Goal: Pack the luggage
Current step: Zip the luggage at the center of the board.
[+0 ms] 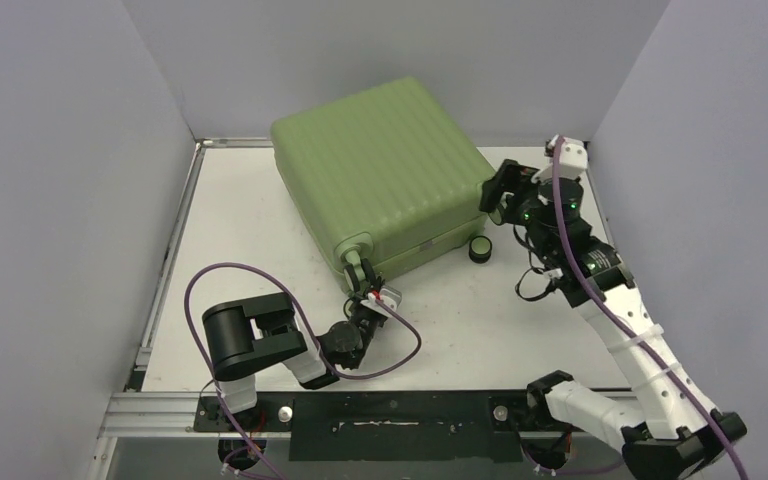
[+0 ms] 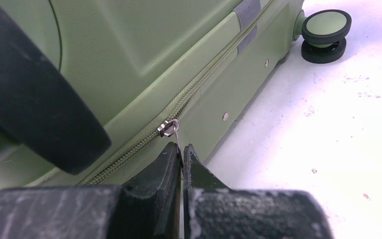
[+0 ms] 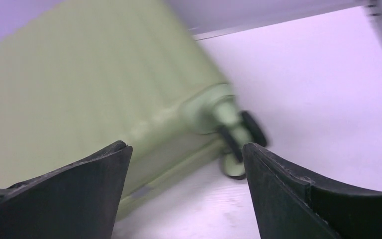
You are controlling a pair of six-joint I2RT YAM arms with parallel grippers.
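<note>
Lying closed on the table [image 1: 250,240], toward its far side, the luggage [image 1: 380,170] has nothing bracing it, so I judge that a hard tug on the zip could slide or turn the whole case. The right gripper [image 3: 186,149] hangs beside the case's right corner with its fingers spread wide and nothing between them. Its view is blurred, and a careless approach could knock the wheel [image 1: 479,249]. The left gripper [image 2: 181,149] is pinched tight on the thin zipper pull [image 2: 177,137] at the near side. That hold is narrow, so the tab may slip free. Pulling off the line of the zip track [image 2: 129,149] could jam the slider [image 2: 168,128].
</note>
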